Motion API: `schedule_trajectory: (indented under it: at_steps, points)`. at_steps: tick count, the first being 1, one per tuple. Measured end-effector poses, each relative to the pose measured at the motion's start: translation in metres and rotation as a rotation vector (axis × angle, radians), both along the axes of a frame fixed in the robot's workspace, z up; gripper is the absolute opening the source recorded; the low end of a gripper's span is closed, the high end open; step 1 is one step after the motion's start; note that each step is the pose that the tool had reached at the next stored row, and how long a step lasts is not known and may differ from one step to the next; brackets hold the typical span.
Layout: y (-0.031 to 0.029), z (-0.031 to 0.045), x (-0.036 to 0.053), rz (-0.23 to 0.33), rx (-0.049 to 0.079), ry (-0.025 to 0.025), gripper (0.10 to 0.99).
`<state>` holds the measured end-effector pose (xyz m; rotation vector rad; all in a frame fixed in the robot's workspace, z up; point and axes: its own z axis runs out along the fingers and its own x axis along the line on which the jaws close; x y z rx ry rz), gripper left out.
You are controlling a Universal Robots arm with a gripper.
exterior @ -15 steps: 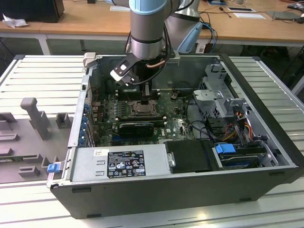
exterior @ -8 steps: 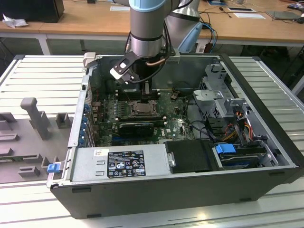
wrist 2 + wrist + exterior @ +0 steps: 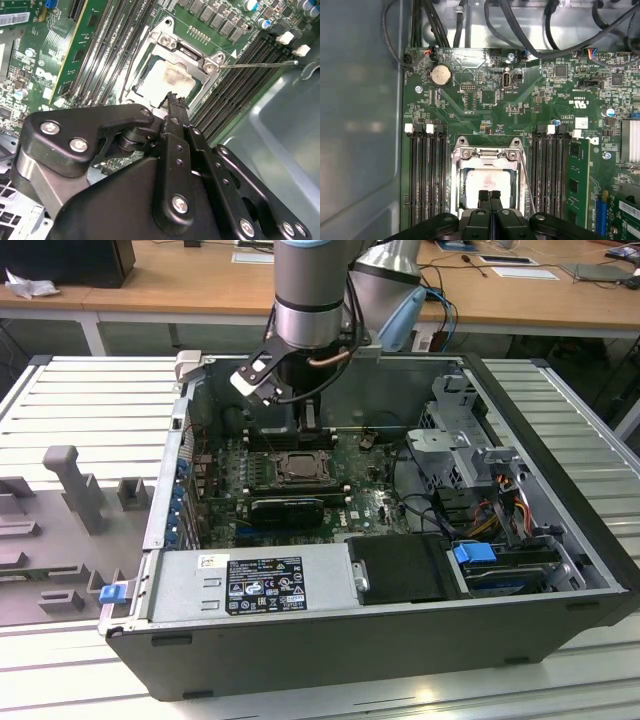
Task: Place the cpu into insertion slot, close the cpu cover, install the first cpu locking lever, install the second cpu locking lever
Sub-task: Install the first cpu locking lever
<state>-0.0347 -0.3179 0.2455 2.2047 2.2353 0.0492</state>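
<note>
While its fingers press together on nothing, the gripper (image 3: 490, 194) hangs with the cpu (image 3: 487, 180) just beneath its tips, seated in the insertion slot (image 3: 455, 172), cpu cover (image 3: 487, 160) lying flat.

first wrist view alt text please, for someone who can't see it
The shut hand is poised over the cpu, which lies in the window of the metal cover. Black memory slots flank it on a green board.
</note>
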Motion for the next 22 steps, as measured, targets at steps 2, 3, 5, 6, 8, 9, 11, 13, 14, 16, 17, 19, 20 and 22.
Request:
schedule_trajectory:
  at_steps: [2,3,5,6,8,9,11,13,14,16,17,19,20,22]
  points:
    - [0.0,0.0106,0.0,0.0,0.0,0.0,0.106]
    - [0.0,0.0201,0.0,0.0,0.0,0.0,0.106]
    - [0.0,0.0251,0.0,0.0,0.0,0.0,0.106]
    - [0.0,0.0276,0.0,0.001,0.0,0.0,0.106]
    - [0.0,0.0276,0.0,0.03,0.0,-0.0001,0.106]
    - [0.0,0.0277,0.0,0.061,0.0,0.0,0.106]
    - [0.0,0.0276,0.0,0.111,0.0,0.0,0.106]
    - [0.0,0.0277,0.0,0.149,0.0,0.0,0.106]
    - [0.0,0.0276,0.0,0.186,0.0,0.0,0.106]
    - [0.0,0.0276,0.0,0.235,0.0,0.0001,0.106]
    - [0.0,0.0276,0.0,0.253,-0.001,0.0002,0.106]
    - [0.0,0.0276,0.0,0.289,-0.001,0.0002,0.106]
    - [0.0,0.0275,0.0,0.31,-0.001,0.0002,0.106]
    - [0.0,0.0274,0.0,0.36,-0.001,0.0,0.106]
